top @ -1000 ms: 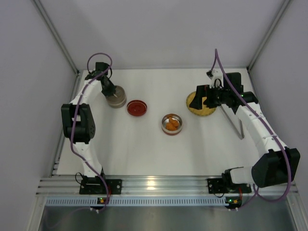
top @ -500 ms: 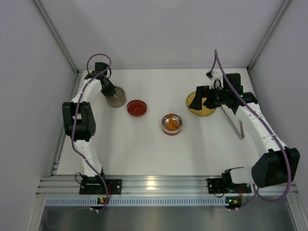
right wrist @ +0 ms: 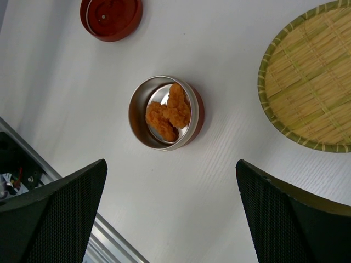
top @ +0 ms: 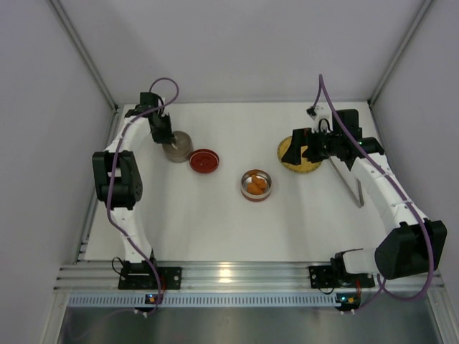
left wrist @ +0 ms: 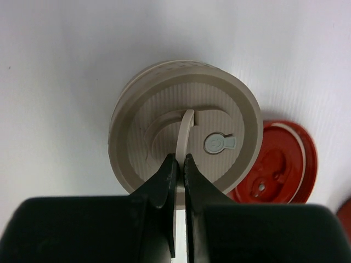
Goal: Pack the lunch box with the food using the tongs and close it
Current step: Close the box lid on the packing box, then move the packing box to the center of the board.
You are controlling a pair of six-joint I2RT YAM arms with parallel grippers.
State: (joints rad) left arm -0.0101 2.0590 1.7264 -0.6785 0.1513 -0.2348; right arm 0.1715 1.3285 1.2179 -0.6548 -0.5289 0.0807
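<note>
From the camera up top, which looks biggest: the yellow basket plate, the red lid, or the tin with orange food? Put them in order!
1. Yellow basket plate: biggest, even though it is partly hidden.
2. Tin with orange food and red lid: they look about the same size from up there, so I won't rank one above the other.

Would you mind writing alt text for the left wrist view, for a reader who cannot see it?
The left gripper, seen from above, is shut on a thin upright handle rising from the middle of a round beige lid. A red lid lies on the white table to the right, its edge partly hidden by the beige one.
</note>
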